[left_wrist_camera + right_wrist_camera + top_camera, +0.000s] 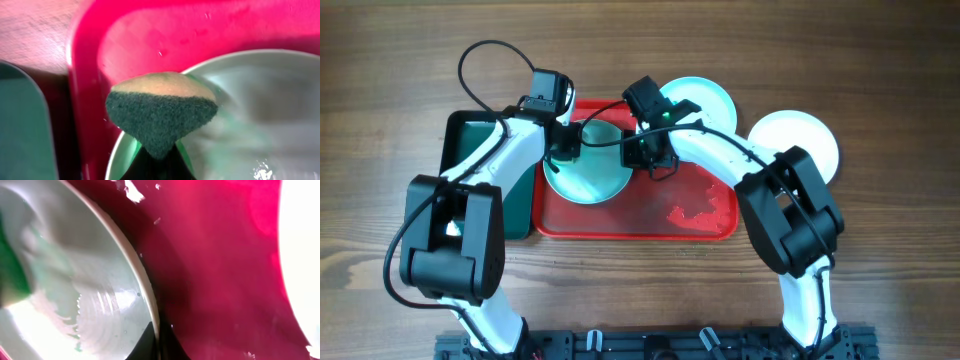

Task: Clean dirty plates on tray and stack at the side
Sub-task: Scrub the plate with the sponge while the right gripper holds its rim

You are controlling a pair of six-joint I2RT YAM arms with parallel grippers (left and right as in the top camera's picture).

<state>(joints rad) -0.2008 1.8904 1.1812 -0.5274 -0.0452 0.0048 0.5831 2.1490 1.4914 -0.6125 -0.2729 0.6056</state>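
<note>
Overhead view: the red tray [650, 228] is found at the centre of the table [880, 300], with a narrower dark green tray [470, 150] just beside its left edge. An aqua plate [588, 182] lies in the left part of the red tray. A second aqua plate [712, 98] is seen at the tray's far right corner; whether it rests on the rim cannot be told. A white plate [805, 135] lies on the table to the right. Pale flecks [700, 212] are noted on the tray floor.

The left gripper [157, 162] is pinched on a sponge [162, 112], dark scouring face shown, over the aqua plate's left rim. The right gripper [155, 347] is clamped on that plate's right rim. Green smearing [11, 275] is recorded on the plate.
</note>
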